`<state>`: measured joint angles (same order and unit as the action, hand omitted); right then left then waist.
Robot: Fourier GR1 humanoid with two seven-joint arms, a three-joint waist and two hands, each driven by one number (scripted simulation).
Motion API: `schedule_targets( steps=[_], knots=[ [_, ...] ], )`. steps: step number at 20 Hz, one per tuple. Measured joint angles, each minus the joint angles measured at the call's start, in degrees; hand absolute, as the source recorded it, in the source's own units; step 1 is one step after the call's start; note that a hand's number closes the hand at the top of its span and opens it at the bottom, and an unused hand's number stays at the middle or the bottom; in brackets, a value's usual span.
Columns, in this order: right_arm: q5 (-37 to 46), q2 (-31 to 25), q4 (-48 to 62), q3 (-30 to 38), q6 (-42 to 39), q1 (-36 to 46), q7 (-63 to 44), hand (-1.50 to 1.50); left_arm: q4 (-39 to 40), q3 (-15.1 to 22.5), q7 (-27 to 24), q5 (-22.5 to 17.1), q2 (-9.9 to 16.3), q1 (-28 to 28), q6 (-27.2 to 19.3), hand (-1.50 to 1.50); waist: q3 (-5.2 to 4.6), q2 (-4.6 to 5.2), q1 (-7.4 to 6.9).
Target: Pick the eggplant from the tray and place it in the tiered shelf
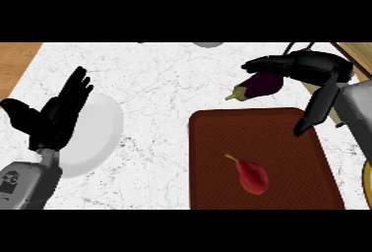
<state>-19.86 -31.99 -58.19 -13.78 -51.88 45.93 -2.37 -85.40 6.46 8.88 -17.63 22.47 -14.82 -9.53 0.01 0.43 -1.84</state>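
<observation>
The dark purple eggplant (263, 84) hangs in the air past the far edge of the brown tray (218, 162), its stem end pointing left. My right hand (314, 65) is curled over its right end and holds it, with one finger reaching down over the tray's far right corner. Thin black bars and a wooden edge of the tiered shelf (352, 50) show at the top right, just behind that hand. My left hand (56, 114) rests open at the left, fingers up.
A red pear (252, 176) lies on the tray. A white plate (98, 133) sits on the marble counter beside the left hand. A grey object (208, 45) peeks in at the top edge, and a yellow rim (367, 179) shows at the right edge.
</observation>
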Motion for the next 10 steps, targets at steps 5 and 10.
schedule_targets(
  steps=[5,10],
  knots=[
    [13.6,-3.9,-9.8,-7.5,-1.8,5.5,-0.1,-1.50,0.5,0.1,0.4,0.1,-0.3,-0.2,0.0,0.00,0.02,-0.35,0.24],
    [28.1,-3.9,-18.8,-15.1,2.9,5.6,1.4,-1.50,1.0,-0.5,0.5,0.2,-0.3,-0.4,0.0,0.00,0.03,-0.33,0.82]
  ],
)
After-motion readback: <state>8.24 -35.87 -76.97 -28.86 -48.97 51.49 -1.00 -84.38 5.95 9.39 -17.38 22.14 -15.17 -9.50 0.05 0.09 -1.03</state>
